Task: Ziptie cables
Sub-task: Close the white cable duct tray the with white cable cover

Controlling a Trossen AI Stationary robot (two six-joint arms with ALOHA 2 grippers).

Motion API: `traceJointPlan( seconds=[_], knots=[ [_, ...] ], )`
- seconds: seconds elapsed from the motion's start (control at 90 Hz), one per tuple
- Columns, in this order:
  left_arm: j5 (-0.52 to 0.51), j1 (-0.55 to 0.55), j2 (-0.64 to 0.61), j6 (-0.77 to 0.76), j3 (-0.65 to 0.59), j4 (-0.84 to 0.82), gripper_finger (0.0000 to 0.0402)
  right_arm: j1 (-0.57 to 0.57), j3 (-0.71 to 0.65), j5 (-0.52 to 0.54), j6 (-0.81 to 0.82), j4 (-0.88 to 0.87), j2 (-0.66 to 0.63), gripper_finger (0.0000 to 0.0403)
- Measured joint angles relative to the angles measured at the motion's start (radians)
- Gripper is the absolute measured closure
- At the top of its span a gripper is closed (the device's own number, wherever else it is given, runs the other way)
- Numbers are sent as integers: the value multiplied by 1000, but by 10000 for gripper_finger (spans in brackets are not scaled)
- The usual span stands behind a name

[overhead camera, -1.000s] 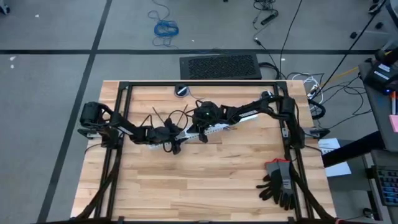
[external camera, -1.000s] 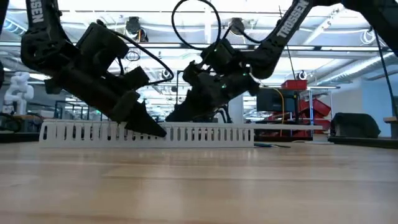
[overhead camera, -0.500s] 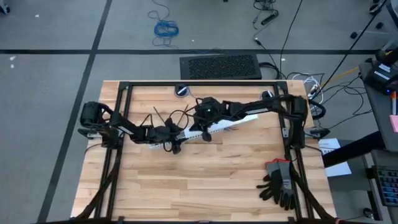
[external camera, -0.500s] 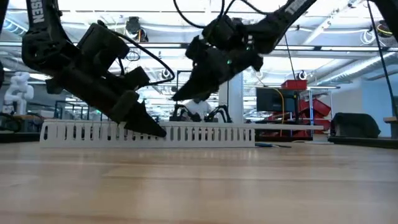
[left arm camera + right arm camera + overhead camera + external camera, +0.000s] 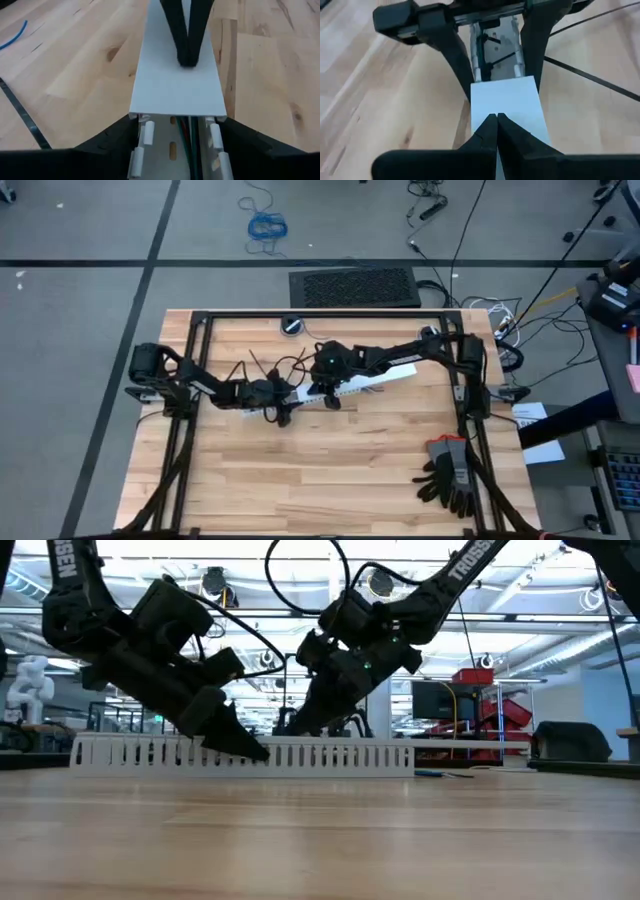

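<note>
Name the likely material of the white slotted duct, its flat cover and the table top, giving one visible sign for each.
Slotted duct: probably moulded plastic, matte white, with thin even fingers.
Cover: likely the same plastic, a smooth, flat, uniform white.
Table top: wood, a pale butcher-block look, with jointed strips, grain and knots.

Light: ceiling lamps (image 5: 215, 582) are glaring overhead; bright, even
Shadows: lying faint on the tabletop (image 5: 330, 460)
Focus: wrist foregrounds blurring

1. Left arm reaches in low from the table's left edge; left gripper (image 5: 271, 402) tilts steeply down, fingers spread wide.
2. Right arm stretches in from the right; right gripper (image 5: 330, 393) angles down, fingertips (image 5: 496, 120) pressed together.
</note>
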Motion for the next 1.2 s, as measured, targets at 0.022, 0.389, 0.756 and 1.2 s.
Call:
traceJointPlan(
  seconds=[0.022, 0.389, 0.756, 1.2],
  knots=[
    [-1, 2, 0, 8, 2, -1, 169, 0, 0, 0, 1, 5, 5, 403],
    [-40, 6, 3, 11, 25, -11, 98, 0, 0, -4, 11, 21, 16, 403],
    [-37, 5, -154, -54, 27, -246, 81, -1, -2, -4, 22, 14, 17, 403],
    [-47, 3, -218, -68, -99, -154, 81, -2, -3, -6, 30, 18, 17, 403]
  ],
)
